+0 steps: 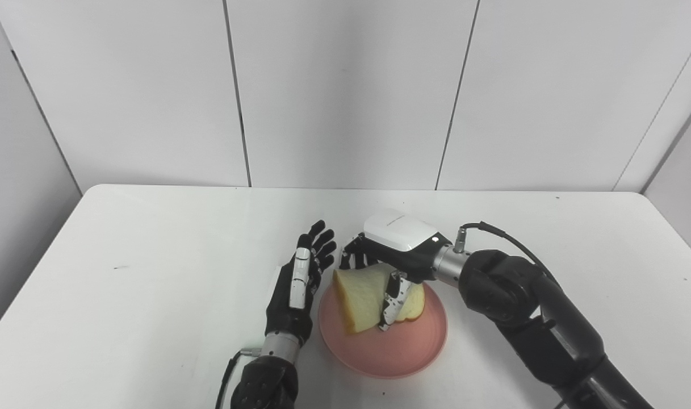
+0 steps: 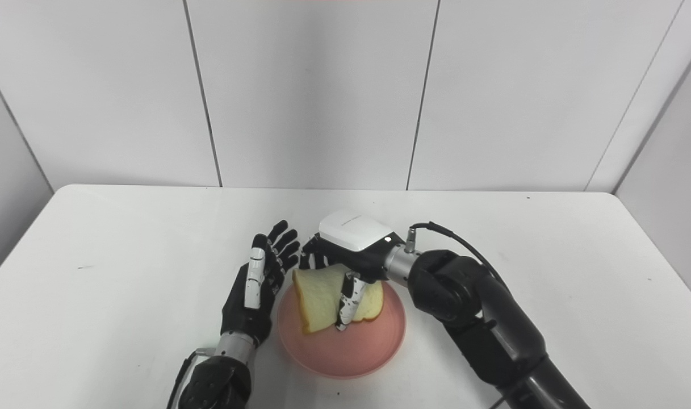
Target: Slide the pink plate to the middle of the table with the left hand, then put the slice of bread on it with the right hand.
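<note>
Fingers (image 1: 392,298) of the right hand (image 1: 399,250) curl down around the slice of bread (image 1: 363,295), thumb on its near face and the others behind it, pinching it so that it stands tilted on edge. Its lower crust reaches down to the pink plate (image 1: 390,352), though whether it touches cannot be told. That hand hangs over the plate's far half, with its white back facing up and its dark arm coming in from the plate's right side. Just beside the plate's left rim stands the left hand (image 1: 300,284), edge-on, its fingers straight and slightly fanned, holding nothing; contact with the rim cannot be told. Beneath the plate lies the white table (image 1: 152,284), and the plate sits near its front middle.
</note>
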Available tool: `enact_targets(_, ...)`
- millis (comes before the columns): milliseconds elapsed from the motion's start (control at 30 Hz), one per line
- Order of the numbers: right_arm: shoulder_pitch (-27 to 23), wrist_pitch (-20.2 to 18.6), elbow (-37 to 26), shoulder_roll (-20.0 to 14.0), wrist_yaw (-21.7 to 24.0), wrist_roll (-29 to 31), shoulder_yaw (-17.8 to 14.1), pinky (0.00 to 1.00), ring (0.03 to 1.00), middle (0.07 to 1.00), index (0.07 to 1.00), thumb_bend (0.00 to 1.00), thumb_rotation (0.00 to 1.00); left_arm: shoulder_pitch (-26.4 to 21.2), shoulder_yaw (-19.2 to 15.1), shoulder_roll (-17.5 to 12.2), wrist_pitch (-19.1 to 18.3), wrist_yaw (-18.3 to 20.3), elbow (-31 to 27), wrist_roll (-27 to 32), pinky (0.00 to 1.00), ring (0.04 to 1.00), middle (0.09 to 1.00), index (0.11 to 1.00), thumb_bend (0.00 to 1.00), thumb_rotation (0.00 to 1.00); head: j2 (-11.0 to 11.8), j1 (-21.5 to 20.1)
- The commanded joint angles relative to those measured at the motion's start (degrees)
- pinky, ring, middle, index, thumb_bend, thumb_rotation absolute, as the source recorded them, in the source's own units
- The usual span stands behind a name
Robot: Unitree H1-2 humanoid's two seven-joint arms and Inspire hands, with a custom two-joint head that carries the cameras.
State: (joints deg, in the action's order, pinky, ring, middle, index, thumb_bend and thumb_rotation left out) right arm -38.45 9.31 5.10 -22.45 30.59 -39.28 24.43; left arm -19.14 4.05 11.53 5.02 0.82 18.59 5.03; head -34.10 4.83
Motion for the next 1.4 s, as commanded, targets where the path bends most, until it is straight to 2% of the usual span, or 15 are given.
enact_targets(0,-2.3,2.3,0.5,0.0,-2.1,-0.2,0.0,0.33,0.402,0.435,0.518,0.52,0.0,-1.8,-0.3,0.8,0.7,-0.4,-2.2,0.1,0.93,0.907,0.9,0.883,0.71,1.0,0.1,0.0)
enact_targets(200,-2.0,2.3,0.4,-0.8,-1.3,-1.6,1.3,0.37,0.435,0.45,0.518,0.52,0.0,-1.9,-0.5,0.6,1.0,-0.1,-1.8,0.2,0.94,0.909,0.899,0.886,0.71,1.0,0.2,-0.2)
enact_targets(467,-1.4,1.1,-2.0,-2.1,1.4,-2.3,2.1,0.35,0.421,0.456,0.512,0.52,0.0,-2.3,-1.1,0.8,1.0,0.3,-1.2,1.3,0.95,0.916,0.9,0.875,0.72,1.0,0.4,-0.6)
enact_targets(667,-0.5,2.1,-3.5,-3.2,2.1,-1.8,2.2,0.41,0.497,0.47,0.522,0.52,0.01,-2.3,-0.9,0.8,0.8,0.4,-1.6,1.4,0.96,0.919,0.902,0.874,0.71,1.0,0.3,-0.6)
enact_targets(700,-0.3,2.6,-3.7,-3.4,1.8,-1.4,2.0,0.44,0.527,0.527,0.51,0.51,0.09,-2.3,-0.9,0.7,0.8,0.4,-1.6,1.4,0.96,0.919,0.902,0.874,0.7,1.0,0.3,-0.6)
enact_targets(800,-0.2,2.0,-5.6,-4.3,3.5,0.3,1.5,0.49,0.57,0.595,0.499,0.51,0.16,-2.3,-0.9,0.7,1.0,0.3,-1.6,1.2,0.96,0.917,0.901,0.872,0.7,1.0,0.4,-0.8)
enact_targets(833,-0.3,1.3,-6.1,-4.6,4.4,0.7,1.5,0.5,0.586,0.612,0.585,0.6,0.33,-2.2,-0.9,0.7,1.0,0.2,-1.7,1.0,0.96,0.915,0.899,0.872,0.7,1.0,0.4,-0.9)
enact_targets(867,-0.3,0.9,-6.3,-4.7,4.9,0.9,1.4,0.51,0.604,0.629,0.643,0.67,0.46,-2.2,-0.8,0.7,1.0,0.1,-1.7,0.9,0.95,0.913,0.898,0.872,0.7,1.0,0.4,-0.9)
enact_targets(900,-0.4,0.2,-7.0,-4.9,5.9,1.1,1.3,0.52,0.611,0.635,0.663,0.69,0.5,-2.2,-0.8,0.8,1.0,0.2,-1.8,1.0,0.95,0.912,0.897,0.872,0.7,1.0,0.3,-0.8)
enact_targets(967,-0.6,-0.8,-8.2,-5.3,7.7,1.5,1.1,0.59,0.672,0.69,0.716,0.76,0.61,-2.2,-0.8,0.8,0.9,0.3,-1.9,1.1,0.96,0.915,0.899,0.871,0.7,1.0,0.3,-0.8)
enact_targets(1100,-1.1,-1.8,-10.3,-6.3,11.0,1.4,0.9,0.65,0.724,0.737,0.751,0.79,0.67,-2.2,-0.8,0.8,0.6,0.3,-2.1,1.2,0.96,0.917,0.899,0.871,0.7,1.0,0.3,-0.9)
enact_targets(1200,-1.4,-2.5,-11.5,-6.8,13.2,1.6,0.5,0.73,0.773,0.772,0.772,0.81,0.67,-2.2,-0.9,0.8,0.7,0.4,-2.0,1.4,0.96,0.919,0.899,0.87,0.7,1.0,0.3,-0.9)
enact_targets(1367,-1.3,-3.0,-13.1,-7.0,14.8,1.6,-0.5,0.77,0.804,0.792,0.78,0.82,0.65,-2.1,-0.9,0.8,0.4,0.7,-2.3,1.5,0.97,0.922,0.9,0.87,0.7,1.0,0.3,-1.0)
